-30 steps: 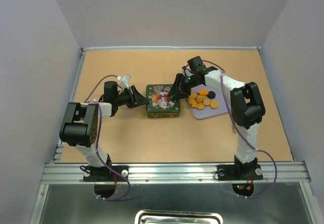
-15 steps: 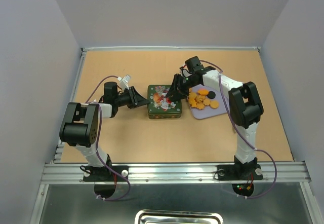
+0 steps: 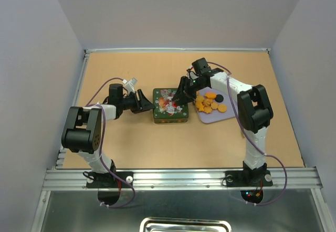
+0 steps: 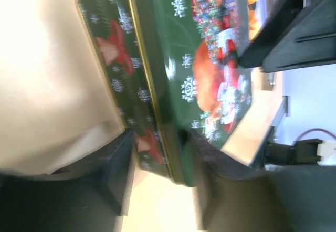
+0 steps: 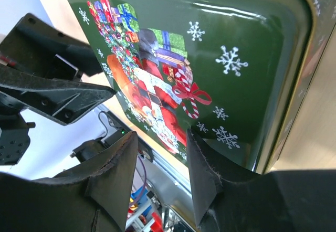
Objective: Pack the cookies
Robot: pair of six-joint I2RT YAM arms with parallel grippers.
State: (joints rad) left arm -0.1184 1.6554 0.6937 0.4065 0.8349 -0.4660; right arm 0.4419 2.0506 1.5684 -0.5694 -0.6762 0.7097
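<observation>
Both of my pincers stand with their fingers apart. My left pincer lies low on the table, its spread fingers at the left side of the green tin. The left wrist view shows a corner of the tin between them; that view is too blurred to tell whether they touch it. My right pincer hangs over the right part of the tin's lid, moderately wide and gripping nothing that I can see.

The cookies, mostly orange with one dark round, lie heaped on a pale lilac plate just right of the tin. They are just beside my right pincer. The whole tin lies between them and my left pincer.

Compared with one second ago, my right pincer has shifted slightly left over the lid and my left wrist slightly toward the far side. The tin has shifted slightly right; the plate and cookies lie as before.

Only the top view shows the heap of cookies and the plate clearly. The right wrist view gives the lid's detail: a red-clad figure, wrapped gifts, white snowflakes and a gold rim, with my left pincer's black fingers beyond the lid. The left wrist view shows the tin's decorated side wall.
</observation>
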